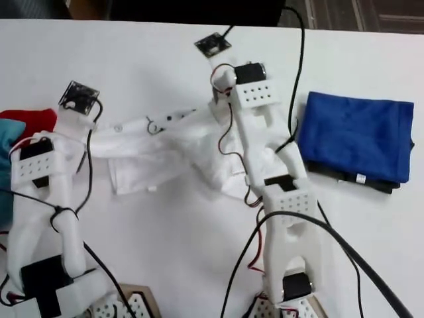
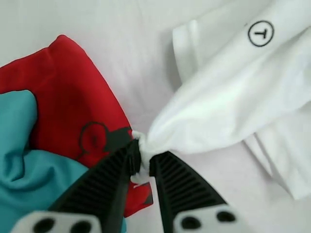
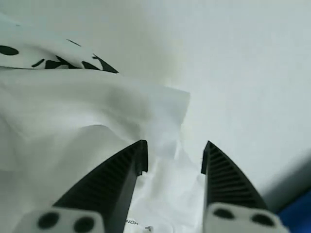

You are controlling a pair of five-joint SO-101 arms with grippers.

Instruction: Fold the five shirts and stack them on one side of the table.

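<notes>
A white shirt point(image 1: 165, 156) lies stretched and rumpled across the middle of the table. My left gripper point(image 1: 88, 136) is at its left end, shut on a bunched corner of the white shirt point(image 2: 233, 97), which is pinched in the left gripper point(image 2: 142, 158). My right gripper point(image 1: 220, 103) hovers over the shirt's far right part. In the right wrist view the right gripper point(image 3: 174, 158) is open, with white shirt point(image 3: 73, 126) fabric lying under and between its fingers. A folded blue shirt point(image 1: 358, 132) rests on a black shirt point(image 1: 354, 177) at the right.
A red shirt point(image 1: 30, 119) and a teal shirt point(image 1: 8, 146) lie heaped at the table's left edge, just under the left gripper, red shirt point(image 2: 68, 102) beside teal shirt point(image 2: 24, 160). Black cables point(image 1: 298, 66) run across the table by the right arm.
</notes>
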